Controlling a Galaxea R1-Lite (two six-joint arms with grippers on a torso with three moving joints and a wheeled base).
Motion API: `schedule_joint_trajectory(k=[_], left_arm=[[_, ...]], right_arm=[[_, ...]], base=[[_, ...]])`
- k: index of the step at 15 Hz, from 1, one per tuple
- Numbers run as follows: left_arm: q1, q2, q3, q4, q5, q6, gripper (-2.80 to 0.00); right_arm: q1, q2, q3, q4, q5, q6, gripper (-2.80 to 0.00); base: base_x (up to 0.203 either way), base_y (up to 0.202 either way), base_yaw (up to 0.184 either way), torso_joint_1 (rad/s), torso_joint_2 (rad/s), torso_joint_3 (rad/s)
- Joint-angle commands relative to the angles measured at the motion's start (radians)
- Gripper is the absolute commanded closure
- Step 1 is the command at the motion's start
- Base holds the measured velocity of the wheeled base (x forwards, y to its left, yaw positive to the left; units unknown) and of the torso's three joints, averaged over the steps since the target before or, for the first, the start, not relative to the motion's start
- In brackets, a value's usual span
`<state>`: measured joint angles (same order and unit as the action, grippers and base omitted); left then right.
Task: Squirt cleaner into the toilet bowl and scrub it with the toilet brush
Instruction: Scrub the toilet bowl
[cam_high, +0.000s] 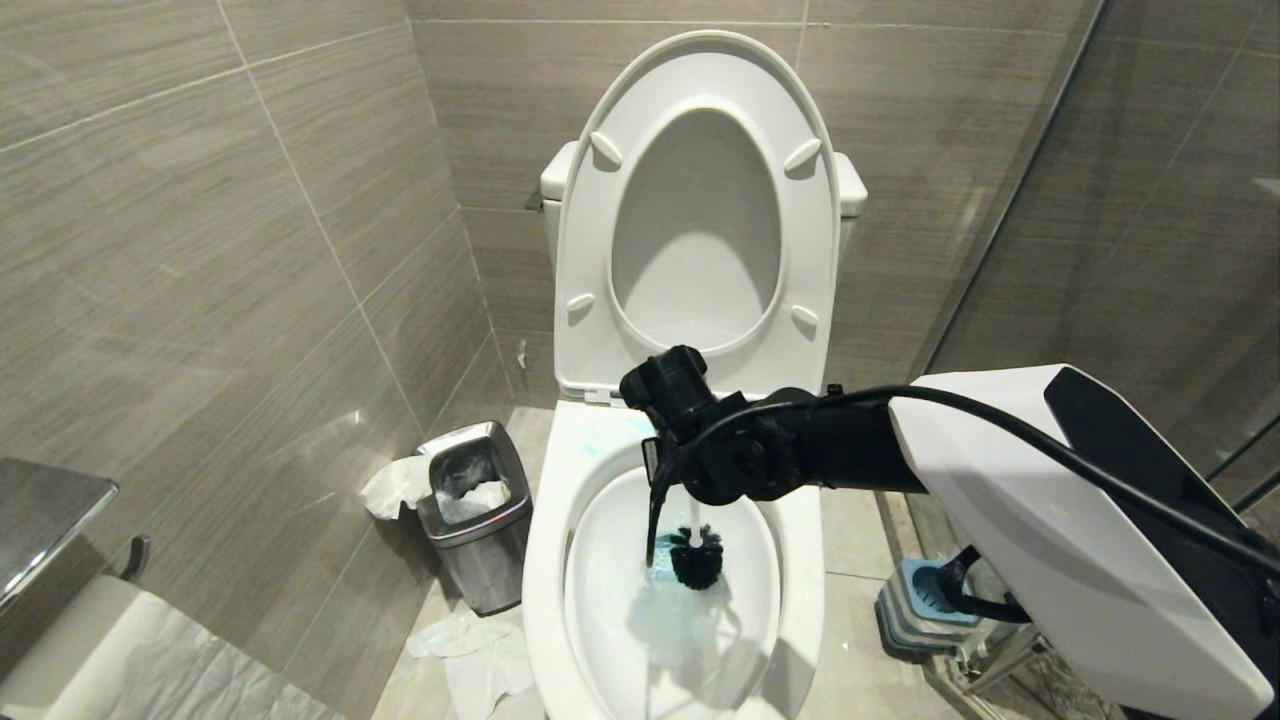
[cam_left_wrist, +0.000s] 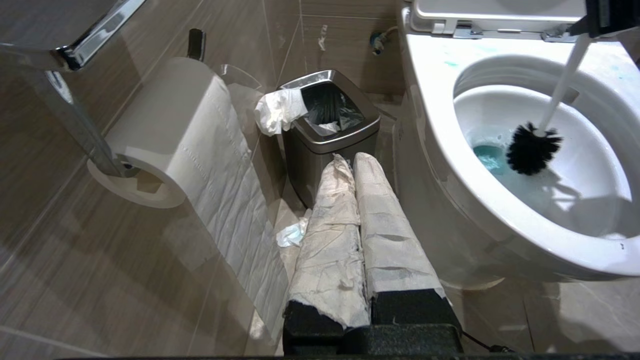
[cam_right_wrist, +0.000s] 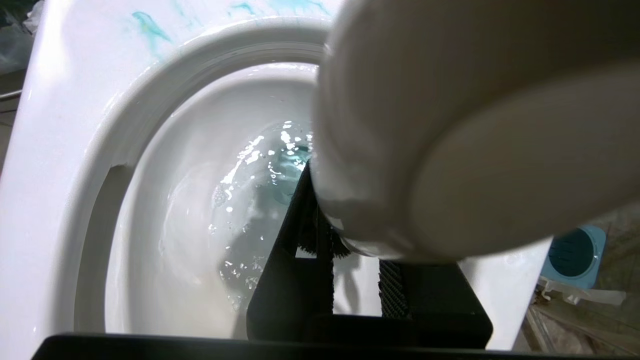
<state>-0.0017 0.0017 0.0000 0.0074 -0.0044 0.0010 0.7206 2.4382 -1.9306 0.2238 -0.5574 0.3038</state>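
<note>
Cleaner (cam_high: 660, 585) already tints the bowl (cam_high: 545, 560) water. Right hand (cam_high: 672, 470) clamps the brush (cam_high: 694, 556), head hanging below it; scrubbing remains. Left hand (cam_left_wrist: 357, 165) parked, fingers together.

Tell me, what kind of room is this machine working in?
A small tiled bathroom, most likely. It shows a white toilet bowl with its seat raised, a toilet paper roll on a wall holder, and a small steel bin beside the toilet.
</note>
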Motion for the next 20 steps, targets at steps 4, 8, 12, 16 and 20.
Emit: schedule_joint_trajectory(k=[4,8,12,16,20], left_arm=[[0.0,0.0,0.002,0.0,0.0,0.001,0.0],[0.0,0.0,0.002,0.0,0.0,0.001,0.0],[0.0,0.0,0.002,0.0,0.0,0.001,0.0],[0.0,0.0,0.003,0.0,0.0,0.001,0.0],[0.0,0.0,0.002,0.0,0.0,0.001,0.0]], right_arm=[[-0.002,0.018,-0.008,0.003,0.021,-0.005,0.0],[-0.011,-0.016,-0.024,0.003,0.06,-0.035,0.0],[0.015,-0.236,0.051,0.026,0.063,-0.033,0.0],[0.038,-0.517,0.199,0.056,0.155,-0.04,0.0],[0.043,-0.61,0.243,0.129,0.231,-0.087,0.0]], base=[[0.0,0.0,0.0,0.0,0.0,0.0],[0.0,0.0,0.0,0.0,0.0,0.0],[0.0,0.0,0.0,0.0,0.0,0.0],[0.0,0.0,0.0,0.0,0.0,0.0],[0.0,0.0,0.0,0.0,0.0,0.0]])
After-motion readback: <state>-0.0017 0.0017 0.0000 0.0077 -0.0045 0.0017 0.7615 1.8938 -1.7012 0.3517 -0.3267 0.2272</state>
